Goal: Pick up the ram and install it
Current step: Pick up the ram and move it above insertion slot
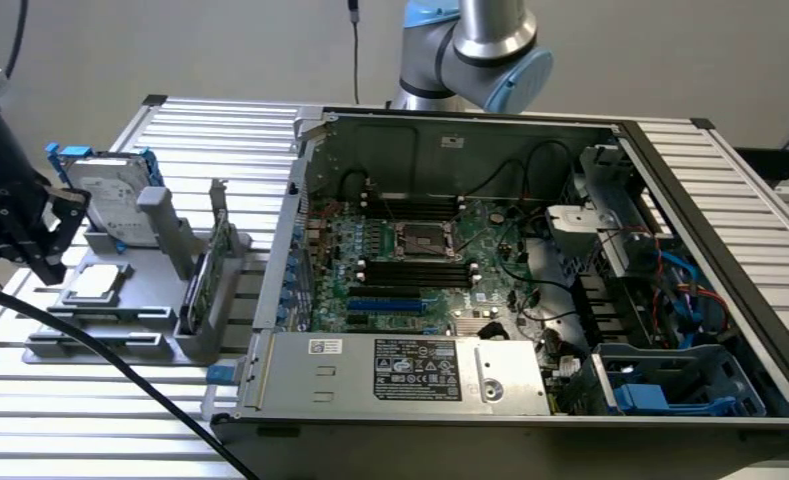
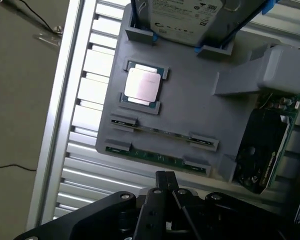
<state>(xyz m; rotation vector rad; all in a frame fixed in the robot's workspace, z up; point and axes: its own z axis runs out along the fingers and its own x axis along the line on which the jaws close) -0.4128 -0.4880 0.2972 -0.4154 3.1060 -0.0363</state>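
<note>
The ram (image 2: 157, 156) is a long, narrow, dark-green stick standing on its long edge in the grey holder (image 2: 190, 110), so that the wrist view sees mostly its thin upper edge. Grey clips grip it near both ends, and it runs along the holder's outer border. It sits uninstalled, outside the computer case. A second stick (image 2: 162, 131) of similar length stands parallel just beside it, between it and the square silver processor (image 2: 142, 84).
</note>
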